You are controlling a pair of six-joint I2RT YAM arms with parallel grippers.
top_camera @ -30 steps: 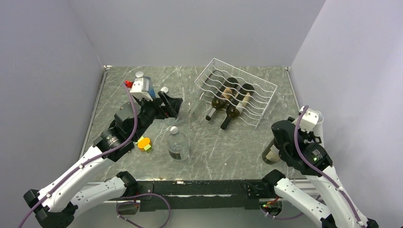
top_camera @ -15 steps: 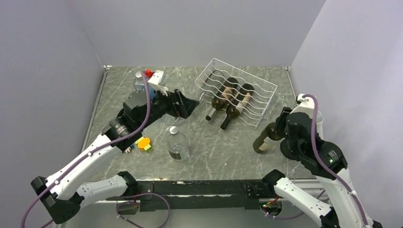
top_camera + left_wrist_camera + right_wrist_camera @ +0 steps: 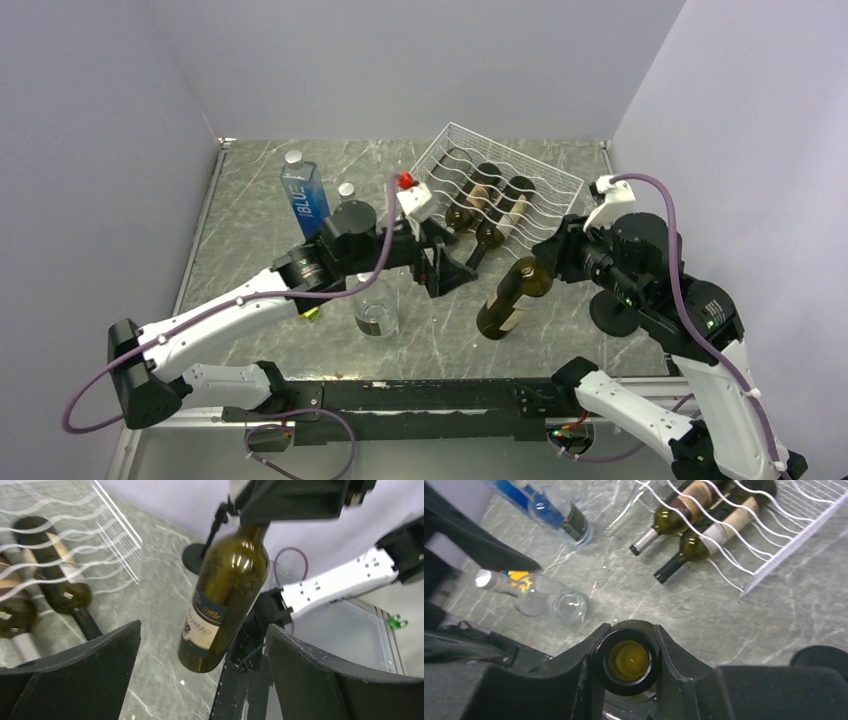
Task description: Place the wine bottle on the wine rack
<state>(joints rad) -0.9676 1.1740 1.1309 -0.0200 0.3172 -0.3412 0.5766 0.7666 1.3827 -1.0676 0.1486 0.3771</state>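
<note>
The wine bottle (image 3: 510, 298) is dark green with a cream label and hangs tilted in front of the rack, base low. My right gripper (image 3: 555, 258) is shut on its neck. In the right wrist view the bottle's open mouth (image 3: 627, 661) sits between both black fingers (image 3: 586, 655). My left gripper (image 3: 450, 272) is open, just left of the bottle and apart from it. In the left wrist view the bottle (image 3: 235, 575) stands beyond the wide-spread fingertips (image 3: 100, 655). The white wire wine rack (image 3: 535, 170) holds two dark bottles (image 3: 495, 210) lying neck-down.
A clear glass bottle (image 3: 375, 303) stands upright near my left arm. A blue water bottle (image 3: 303, 197) and a small clear bottle (image 3: 346, 192) stand at the back left. A black round base (image 3: 612, 312) sits on the table under my right arm.
My right arm has lifted the wine bottle from the table's right edge and carried it left toward the middle, tilting it. My left arm has swung right from the blue bottle, jaws still open.
</note>
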